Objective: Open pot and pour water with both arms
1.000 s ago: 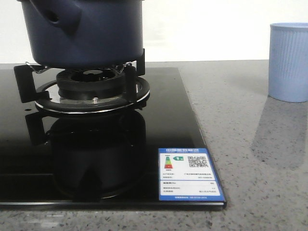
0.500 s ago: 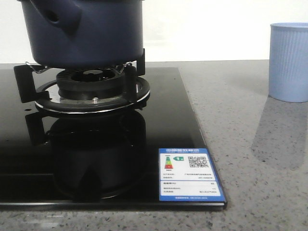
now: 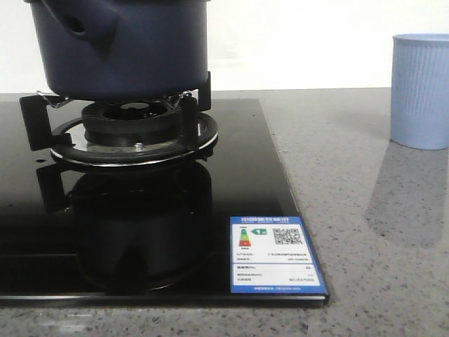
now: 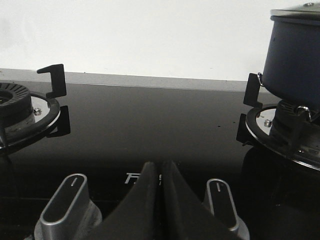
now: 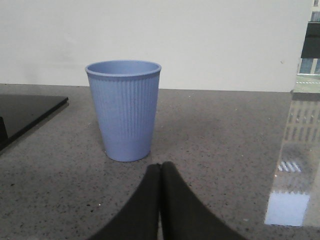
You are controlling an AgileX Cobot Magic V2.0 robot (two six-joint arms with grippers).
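Observation:
The dark navy pot sits on the burner stand of the black glass hob, its stubby hollow handle pointing toward the camera and to the left. It also shows in the left wrist view, with a metal lid rim on top. My left gripper is shut and empty, low over the hob's front edge between two knobs. My right gripper is shut and empty over the grey counter, just short of the light blue ribbed cup. Neither gripper shows in the front view.
The cup stands on the grey stone counter right of the hob. Two silver knobs flank my left fingers. A second burner is to the left of the pot's burner. A blue energy label is on the hob's near corner.

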